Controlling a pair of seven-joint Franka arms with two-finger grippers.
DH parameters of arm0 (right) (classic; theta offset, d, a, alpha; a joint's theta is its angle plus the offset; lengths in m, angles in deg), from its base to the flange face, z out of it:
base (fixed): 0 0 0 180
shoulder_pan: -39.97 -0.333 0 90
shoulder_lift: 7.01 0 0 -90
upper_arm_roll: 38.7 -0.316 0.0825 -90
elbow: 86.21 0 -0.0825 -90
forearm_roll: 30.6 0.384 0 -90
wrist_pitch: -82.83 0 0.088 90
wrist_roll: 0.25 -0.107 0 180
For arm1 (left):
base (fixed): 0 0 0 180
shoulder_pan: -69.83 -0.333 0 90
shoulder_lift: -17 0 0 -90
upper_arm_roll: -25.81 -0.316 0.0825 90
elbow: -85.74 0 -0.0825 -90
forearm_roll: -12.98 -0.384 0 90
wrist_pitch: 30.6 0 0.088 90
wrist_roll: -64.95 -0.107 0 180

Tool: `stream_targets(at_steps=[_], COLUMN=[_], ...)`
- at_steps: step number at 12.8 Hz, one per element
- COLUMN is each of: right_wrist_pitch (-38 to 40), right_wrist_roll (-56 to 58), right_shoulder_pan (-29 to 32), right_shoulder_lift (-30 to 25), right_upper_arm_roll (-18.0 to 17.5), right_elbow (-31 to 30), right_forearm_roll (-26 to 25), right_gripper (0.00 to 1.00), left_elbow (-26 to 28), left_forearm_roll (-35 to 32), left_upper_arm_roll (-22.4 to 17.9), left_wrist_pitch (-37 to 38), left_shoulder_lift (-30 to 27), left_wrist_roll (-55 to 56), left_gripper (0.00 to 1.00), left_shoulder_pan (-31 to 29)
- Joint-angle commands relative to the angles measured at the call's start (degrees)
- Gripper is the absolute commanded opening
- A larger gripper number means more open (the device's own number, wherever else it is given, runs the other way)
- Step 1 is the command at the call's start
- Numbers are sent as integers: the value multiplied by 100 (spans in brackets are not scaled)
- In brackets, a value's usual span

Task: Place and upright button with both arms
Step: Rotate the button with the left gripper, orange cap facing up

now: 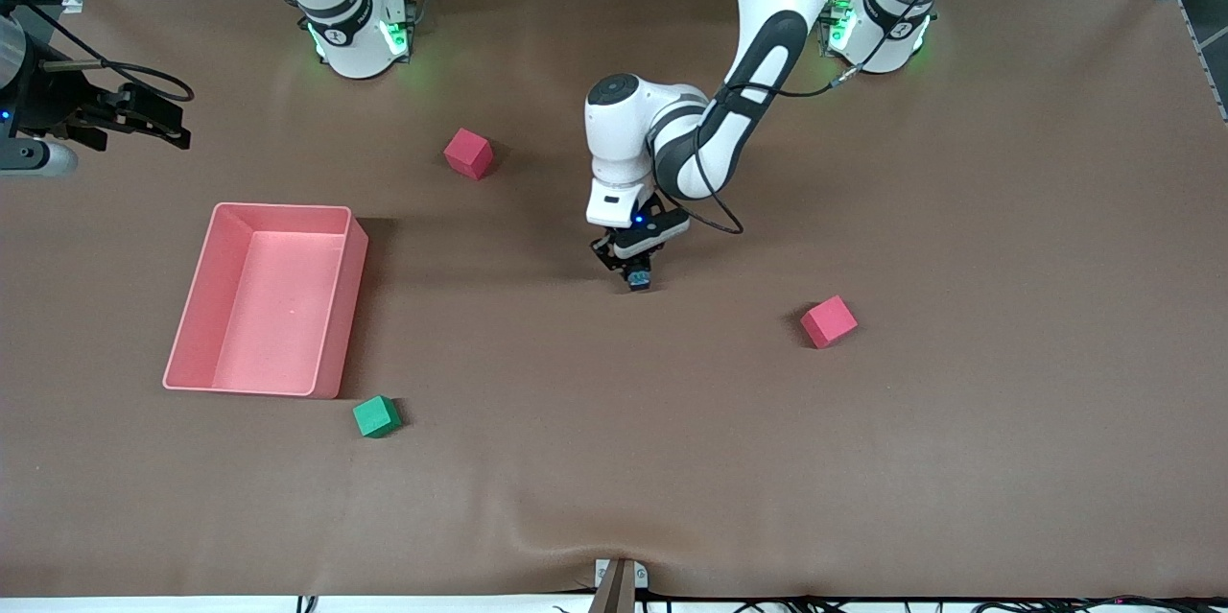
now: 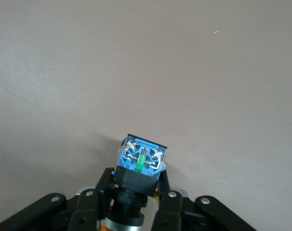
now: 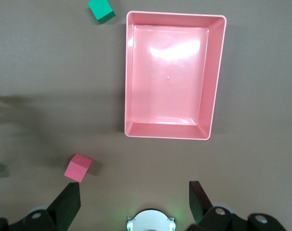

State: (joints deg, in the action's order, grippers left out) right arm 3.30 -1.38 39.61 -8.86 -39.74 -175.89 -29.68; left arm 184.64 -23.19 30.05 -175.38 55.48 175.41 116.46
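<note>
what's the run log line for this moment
left gripper: shut on button, low at mid-table | right gripper: open, waiting above tray | button: not yet upright

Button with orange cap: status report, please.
Left gripper shut on button at table centre. Right gripper open, waiting above pink tray. Nothing in the way.

White arms, dark grey joints; green-lit bases; black cables.

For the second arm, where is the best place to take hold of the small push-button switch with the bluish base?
Probably the square bluish base, coming from the open table ahead: the small push-button switch lies tilted, the shut left gripper clamps its black body, and only the base projects. The right gripper waits open.
</note>
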Motion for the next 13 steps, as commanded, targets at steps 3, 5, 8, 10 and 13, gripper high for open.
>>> stream_targets(at_steps=[3, 5, 8, 10, 13], right_wrist_pitch=[25, 34, -1, 8, -89], right_wrist_roll=[52, 52, 43, 52, 43], right_shoulder_pan=[2, -7, 2, 19, 11], right_shoulder_lift=[-26, -35, -35, -35, -9], right_upper_arm_roll=[8, 8, 8, 8, 17], right_elbow=[-23, -41, 3, -6, -15], right_forearm_roll=[-74, -74, -39, -48, -13], right_gripper=[100, 100, 100, 100, 100], left_elbow=[-775, -1038, -1391, -1391, -1400], left_forearm_roll=[2240, 3514, 5859, 7022, 8552], left_upper_arm_roll=[384, 489, 516, 516, 516], left_wrist_pitch=[-50, -50, -50, -50, -50], left_shoulder_lift=[405, 581, 845, 863, 1065], left_wrist_roll=[-339, -821, -1901, -2570, -2748], left_gripper=[0, 0, 0, 0, 0], left_shoulder_pan=[22, 4, -4, -13, -22])
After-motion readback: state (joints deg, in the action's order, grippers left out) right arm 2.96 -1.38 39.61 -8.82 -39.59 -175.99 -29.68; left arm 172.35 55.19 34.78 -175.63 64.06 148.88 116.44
